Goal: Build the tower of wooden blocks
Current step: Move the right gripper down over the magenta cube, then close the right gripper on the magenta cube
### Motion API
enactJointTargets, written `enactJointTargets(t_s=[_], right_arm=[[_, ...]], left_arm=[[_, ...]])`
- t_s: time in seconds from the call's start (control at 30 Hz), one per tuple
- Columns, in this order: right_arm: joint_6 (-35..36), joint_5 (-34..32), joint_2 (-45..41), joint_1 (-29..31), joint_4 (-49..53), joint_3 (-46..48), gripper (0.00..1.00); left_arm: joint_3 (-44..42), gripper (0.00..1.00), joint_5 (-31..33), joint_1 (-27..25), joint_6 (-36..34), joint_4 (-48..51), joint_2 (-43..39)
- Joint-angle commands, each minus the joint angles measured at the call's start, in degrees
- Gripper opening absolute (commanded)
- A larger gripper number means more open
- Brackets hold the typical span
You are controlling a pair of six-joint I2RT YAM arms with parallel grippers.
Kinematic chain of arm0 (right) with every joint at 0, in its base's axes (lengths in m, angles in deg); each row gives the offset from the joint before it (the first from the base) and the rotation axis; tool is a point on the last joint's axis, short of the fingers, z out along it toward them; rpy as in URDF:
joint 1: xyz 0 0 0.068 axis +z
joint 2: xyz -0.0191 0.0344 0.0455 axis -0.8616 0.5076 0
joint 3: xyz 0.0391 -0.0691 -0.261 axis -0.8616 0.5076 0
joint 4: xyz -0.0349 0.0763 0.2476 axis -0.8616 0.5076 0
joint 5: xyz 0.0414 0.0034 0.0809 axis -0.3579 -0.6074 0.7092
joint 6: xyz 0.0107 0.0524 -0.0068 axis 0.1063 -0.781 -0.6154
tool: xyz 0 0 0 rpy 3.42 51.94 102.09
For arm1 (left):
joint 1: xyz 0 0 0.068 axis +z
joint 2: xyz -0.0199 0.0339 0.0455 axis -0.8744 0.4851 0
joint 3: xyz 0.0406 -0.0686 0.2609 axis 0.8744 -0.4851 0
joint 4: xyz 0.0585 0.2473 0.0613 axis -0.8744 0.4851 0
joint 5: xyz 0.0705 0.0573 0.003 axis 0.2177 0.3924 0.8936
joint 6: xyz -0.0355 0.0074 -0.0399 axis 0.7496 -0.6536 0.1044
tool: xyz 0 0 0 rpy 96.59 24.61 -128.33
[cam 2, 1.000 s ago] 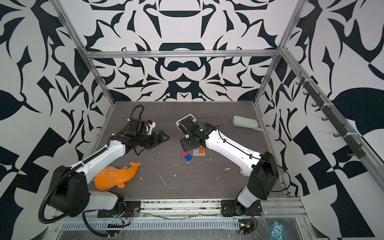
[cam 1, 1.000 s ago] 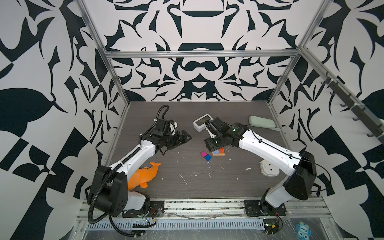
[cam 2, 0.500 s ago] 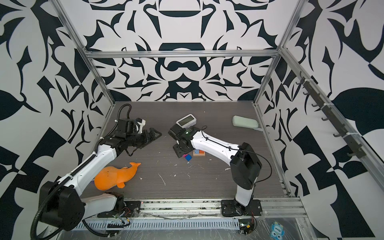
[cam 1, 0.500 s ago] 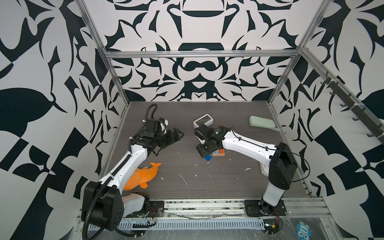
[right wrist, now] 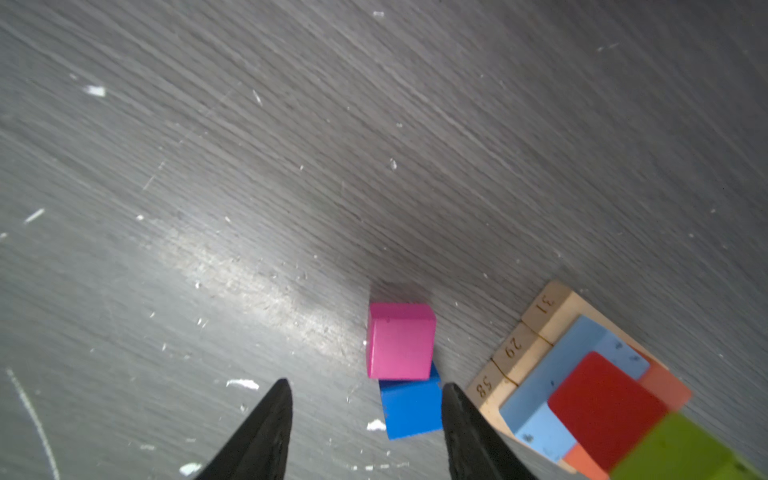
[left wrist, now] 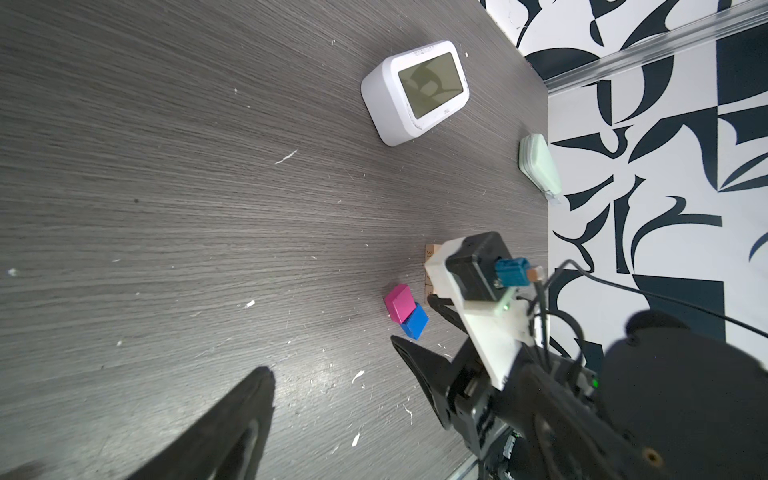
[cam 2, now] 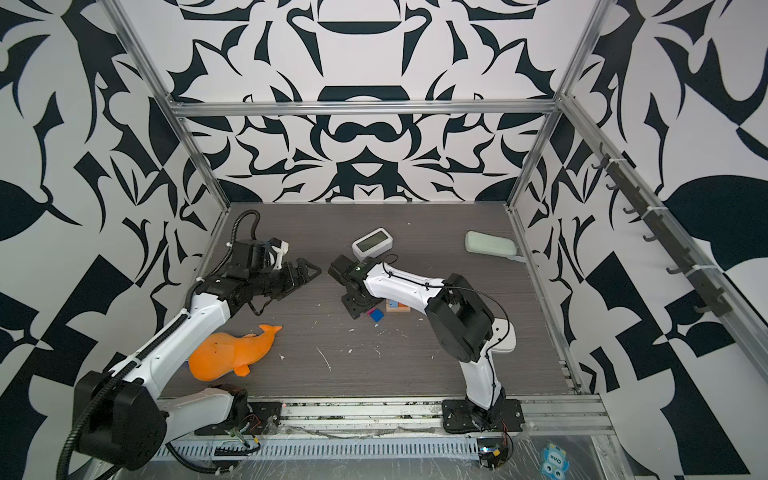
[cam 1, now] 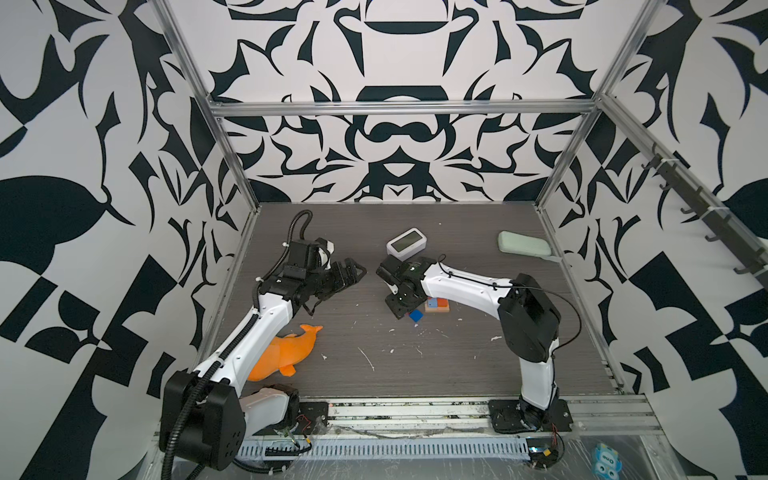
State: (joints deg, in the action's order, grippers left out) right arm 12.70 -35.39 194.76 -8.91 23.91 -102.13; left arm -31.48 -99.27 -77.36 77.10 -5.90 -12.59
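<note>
Right tool (right wrist: 365, 382) low over tabletop (right wrist: 249, 166), jaws partly apart around dark blue cube (right wrist: 411, 409), not yet gripping, magenta cube (right wrist: 399, 343) touching that cube, stepped tower (right wrist: 602, 399) of wood blocks just beside, left tool (cam 1: 354, 271) spread wide, empty

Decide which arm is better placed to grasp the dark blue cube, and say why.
Right. The right gripper sits at the dark blue cube, jaws open either side; the left gripper hovers well away.

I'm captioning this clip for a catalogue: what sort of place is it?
Probably a robot lab test cell: patterned walls on an aluminium frame, left arm and right arm mounted on a rail, toy blocks and a dolphin on the table.
</note>
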Motion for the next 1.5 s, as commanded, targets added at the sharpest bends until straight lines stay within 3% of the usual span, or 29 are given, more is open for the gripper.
enactJointTargets(t_s=[0.0, 0.97, 1.23, 1.47], right_arm=[[0.89, -1.03, 0.14, -0.38, -0.90, -1.65, 0.60], [-0.35, 1.79, 4.24, -2.42, -1.65, 0.67, 0.49], [-1.34, 1.25, 3.52, -2.43, -0.54, 0.65, 0.41], [-3.79, 0.61, 2.23, -2.43, 0.64, -0.33, 0.25]], left_arm=[[-1.00, 0.94, -0.31, 0.21, -0.13, 0.49, -0.59], [-1.80, 0.94, -1.20, 0.22, 0.52, -1.47, 0.25], [-1.84, 0.94, -1.32, 0.28, 0.60, -1.73, 0.18], [-1.88, 0.94, -1.56, 0.24, 0.78, -2.19, 0.70]])
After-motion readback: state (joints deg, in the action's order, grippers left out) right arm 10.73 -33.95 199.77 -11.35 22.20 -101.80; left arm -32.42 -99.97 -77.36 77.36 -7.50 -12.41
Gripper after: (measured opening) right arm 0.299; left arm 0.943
